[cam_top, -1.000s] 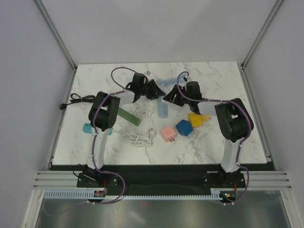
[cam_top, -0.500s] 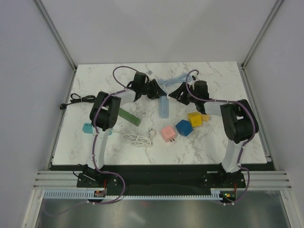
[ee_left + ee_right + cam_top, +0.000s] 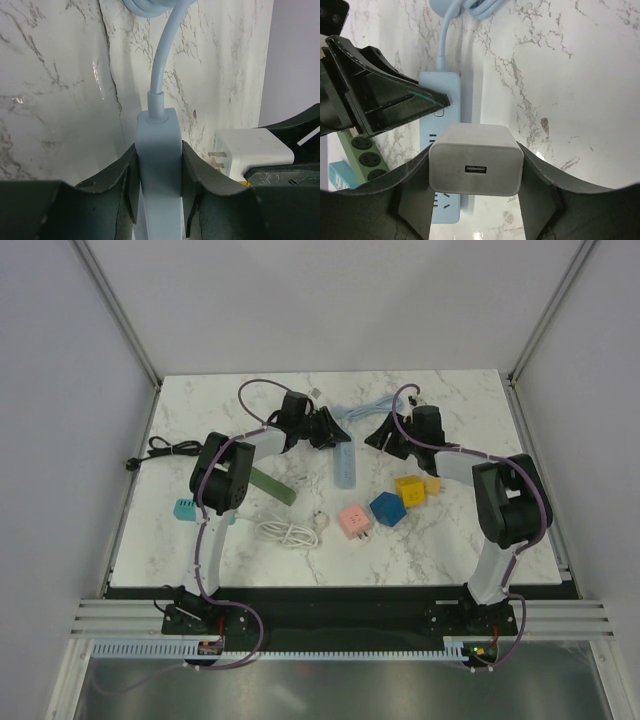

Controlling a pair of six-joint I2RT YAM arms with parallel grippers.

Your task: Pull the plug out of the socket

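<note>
A light-blue power strip (image 3: 343,464) lies on the marble table, its cable coiled at the back. My left gripper (image 3: 330,432) is shut on its cable end (image 3: 159,150), one jaw on each long side. My right gripper (image 3: 378,435) is shut on a white USB charger plug (image 3: 476,161). The plug is lifted clear of the strip (image 3: 440,120), which lies below it. In the left wrist view the plug (image 3: 250,150) shows to the right with its two prongs bare.
Yellow cubes (image 3: 412,489), a blue cube (image 3: 387,508) and a pink one (image 3: 355,521) lie right of the strip. A green power strip (image 3: 270,484), a white cable (image 3: 285,532), a teal block (image 3: 184,508) and a black cable (image 3: 165,450) lie to the left.
My right gripper has moved right and back, away from the strip, with the white plug in it. The left gripper has kept its hold on the strip.
</note>
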